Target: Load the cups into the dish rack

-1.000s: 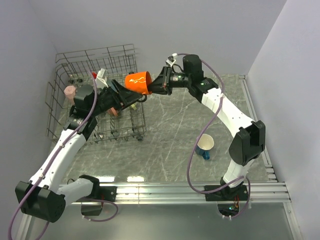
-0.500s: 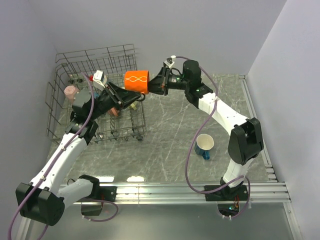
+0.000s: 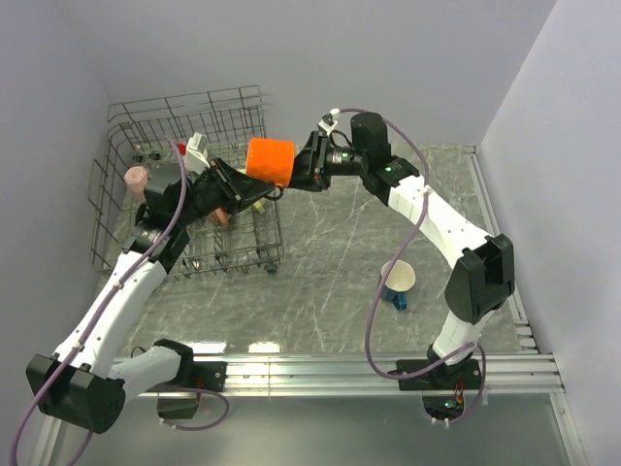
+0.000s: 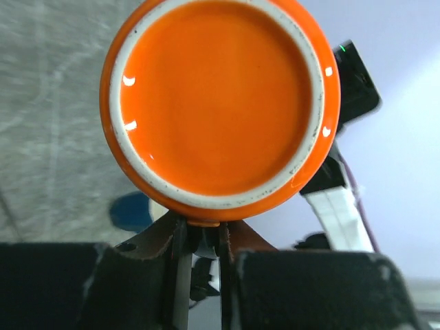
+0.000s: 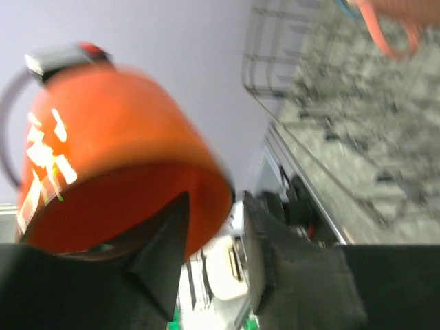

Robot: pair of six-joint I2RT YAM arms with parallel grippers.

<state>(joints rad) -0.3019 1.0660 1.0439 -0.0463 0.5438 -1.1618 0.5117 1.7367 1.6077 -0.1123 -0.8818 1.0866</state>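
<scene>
Item: orange mug (image 3: 270,160), hanging in mid-air at the right edge of the dish rack (image 3: 184,103), axis lying level between my arms. Left gripper (image 4: 203,230) is pinching its handle, jaws almost closed. Right gripper (image 5: 216,227) is straddling the rim, jaws parted. I am judging the left arm nearer the rack.
</scene>
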